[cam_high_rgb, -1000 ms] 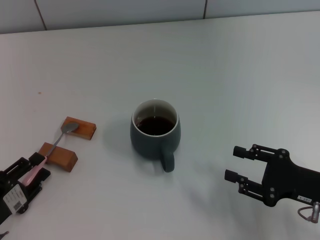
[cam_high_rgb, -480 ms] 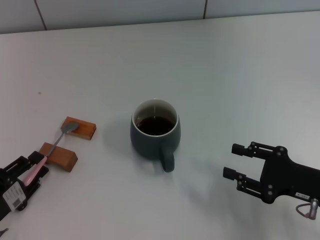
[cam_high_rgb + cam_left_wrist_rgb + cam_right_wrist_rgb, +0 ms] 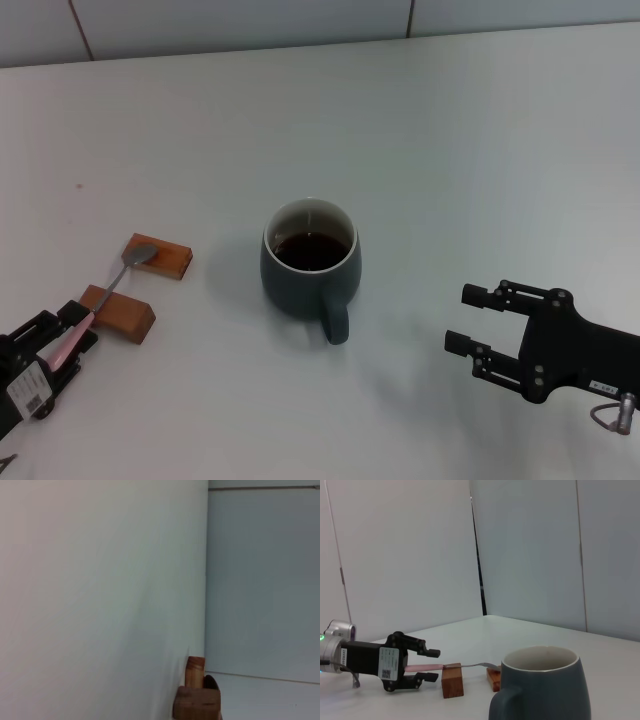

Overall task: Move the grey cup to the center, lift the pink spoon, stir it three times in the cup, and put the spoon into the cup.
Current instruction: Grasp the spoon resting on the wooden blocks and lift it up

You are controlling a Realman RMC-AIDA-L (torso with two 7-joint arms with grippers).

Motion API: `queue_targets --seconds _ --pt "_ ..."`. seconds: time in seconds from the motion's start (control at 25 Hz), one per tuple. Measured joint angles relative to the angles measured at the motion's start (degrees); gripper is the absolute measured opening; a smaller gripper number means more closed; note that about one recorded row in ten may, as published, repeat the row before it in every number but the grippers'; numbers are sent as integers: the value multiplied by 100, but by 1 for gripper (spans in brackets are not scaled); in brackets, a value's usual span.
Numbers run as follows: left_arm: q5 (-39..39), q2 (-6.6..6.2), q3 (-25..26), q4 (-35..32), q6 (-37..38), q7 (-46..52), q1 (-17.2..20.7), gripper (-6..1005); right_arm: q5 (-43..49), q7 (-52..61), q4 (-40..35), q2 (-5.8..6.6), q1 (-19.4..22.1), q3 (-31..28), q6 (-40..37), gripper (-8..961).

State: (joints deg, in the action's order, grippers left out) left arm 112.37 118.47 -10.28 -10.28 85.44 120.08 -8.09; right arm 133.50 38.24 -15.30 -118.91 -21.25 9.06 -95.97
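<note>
The grey cup [image 3: 309, 274] stands mid-table with dark liquid inside and its handle toward me; it also shows in the right wrist view [image 3: 545, 687]. The pink spoon [image 3: 122, 276] lies across two brown wooden blocks, its bowl on the far block and its pink handle sticking out past the near one. My left gripper [image 3: 72, 335] is open, with its fingers on either side of the pink handle's end; the right wrist view [image 3: 431, 665] shows the handle [image 3: 422, 668] between the spread fingers. My right gripper [image 3: 460, 318] is open and empty, to the right of the cup.
The far wooden block [image 3: 160, 256] and the near wooden block [image 3: 118, 313] hold the spoon off the white table [image 3: 450, 150]. The blocks also show in the left wrist view [image 3: 196, 702]. A tiled wall runs along the table's back edge.
My left gripper has eased slightly toward the table's back. My right gripper has shifted slightly to the left. The cup and spoon have not moved.
</note>
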Motion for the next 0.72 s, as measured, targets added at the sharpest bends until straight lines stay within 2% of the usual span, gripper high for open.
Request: queue_targets --seconds 0.72 --pt "-5 0 8 0 30 -15 44 337 0 40 20 0 -59 0 70 585"
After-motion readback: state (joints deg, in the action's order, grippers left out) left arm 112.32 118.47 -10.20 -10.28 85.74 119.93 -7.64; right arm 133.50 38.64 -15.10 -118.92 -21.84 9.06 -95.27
